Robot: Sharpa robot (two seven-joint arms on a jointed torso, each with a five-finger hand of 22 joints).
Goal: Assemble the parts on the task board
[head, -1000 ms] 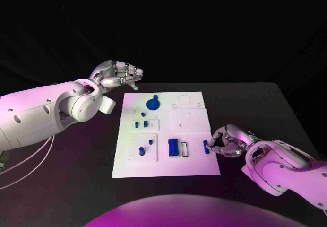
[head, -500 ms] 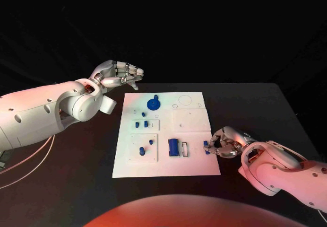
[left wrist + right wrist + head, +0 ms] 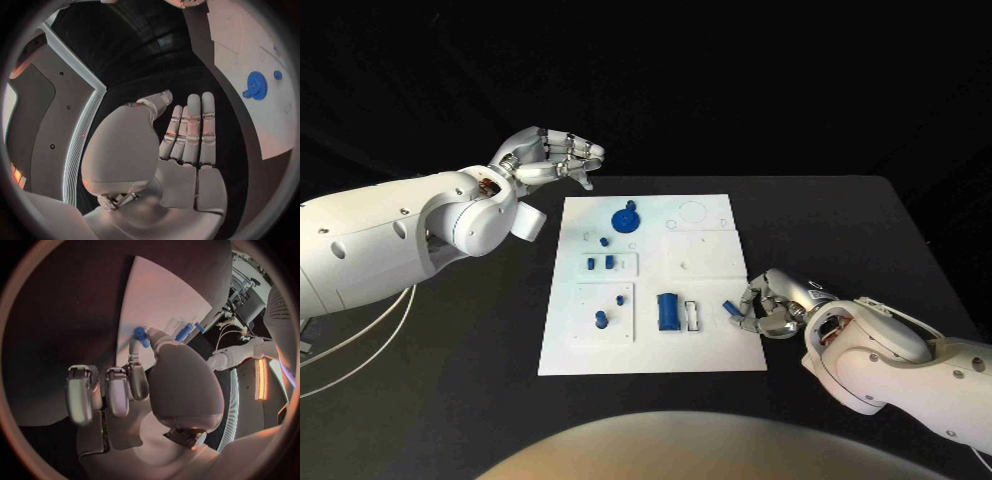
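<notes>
A black table [image 3: 848,220] in a dark room carries the white task board [image 3: 704,350]. The left hand [image 3: 553,158] hangs off its far corner, fingers straight and together, holding nothing. The right hand [image 3: 769,305] pinches a small blue part [image 3: 730,309] at the board's near right edge. The part looks light, rigid and slippery; it is best gripped across its middle.

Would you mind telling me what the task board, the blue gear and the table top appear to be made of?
Task board: looks like matte white plastic or painted sheet, flat and even, without glare. Blue gear: probably moulded or printed plastic, uniform saturated colour, toothed rim. Table: black, dull surface, no reflections; fabric or matte laminate, cannot tell which.
</notes>
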